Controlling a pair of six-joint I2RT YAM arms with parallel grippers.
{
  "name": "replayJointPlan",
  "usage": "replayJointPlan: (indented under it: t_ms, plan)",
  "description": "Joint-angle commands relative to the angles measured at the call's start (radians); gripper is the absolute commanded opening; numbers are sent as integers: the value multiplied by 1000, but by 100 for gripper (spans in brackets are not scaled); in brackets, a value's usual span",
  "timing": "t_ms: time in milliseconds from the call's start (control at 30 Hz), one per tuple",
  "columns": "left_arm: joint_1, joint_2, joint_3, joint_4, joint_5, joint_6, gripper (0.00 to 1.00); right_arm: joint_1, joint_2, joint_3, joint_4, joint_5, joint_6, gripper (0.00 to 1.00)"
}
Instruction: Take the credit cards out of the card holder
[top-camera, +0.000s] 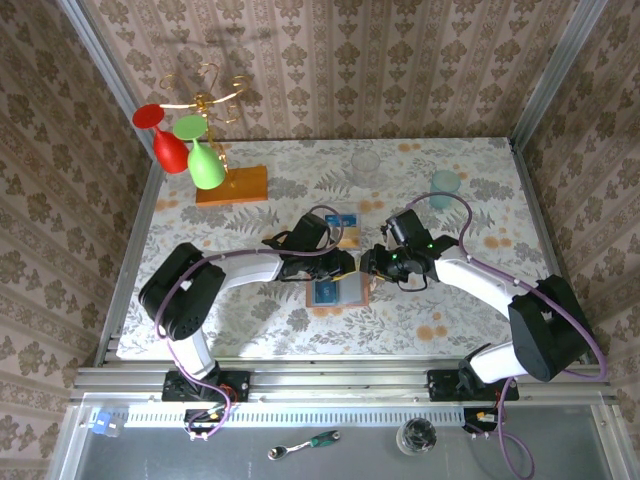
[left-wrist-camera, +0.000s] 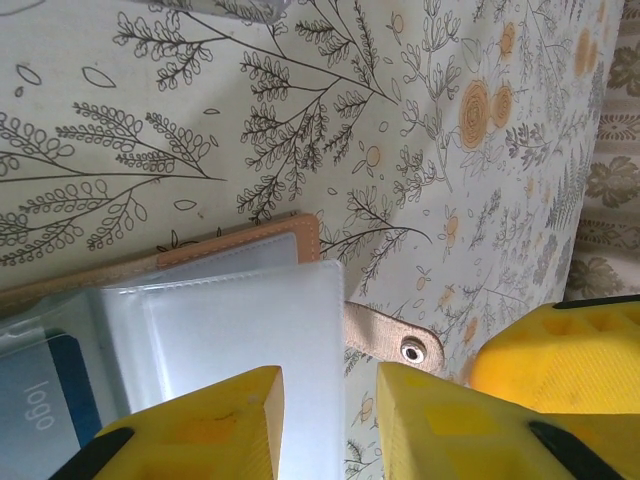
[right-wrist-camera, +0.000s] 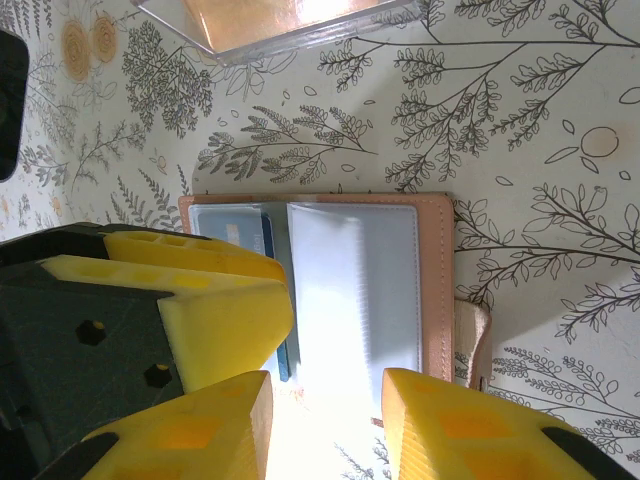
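**Illumination and image quality in three views**

Overhead view: bright, even light from above. The gold glass stand (top-camera: 205, 100) throws a faint shadow on the back wall, and soft shadows lie on the table (top-camera: 480, 320). Right wrist view: glare whitens the lower part of the card holder's (right-wrist-camera: 350, 280) clear sleeves. Left wrist view: the left gripper (left-wrist-camera: 328, 390), close to the lens, looks slightly soft, while the table's print is sharp.

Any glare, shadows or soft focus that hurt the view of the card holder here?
Right wrist: a blown-out white patch washes out the card holder at the picture's bottom. Left wrist: its clear sleeves look milky, and the blue card under them is dim. Top external: the glass rack throws a faint shadow on the back wall.
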Motion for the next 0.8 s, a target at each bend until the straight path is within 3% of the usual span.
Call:
replayJointPlan:
  t_ms: [0, 767]
  plan:
    - [-4, -8, 4, 2, 14, 6, 32, 0, -3, -9, 1, -12, 6, 36]
    - [100, -217, -237, 46, -20, 1, 30, 135, 222, 161, 35, -37, 41, 36]
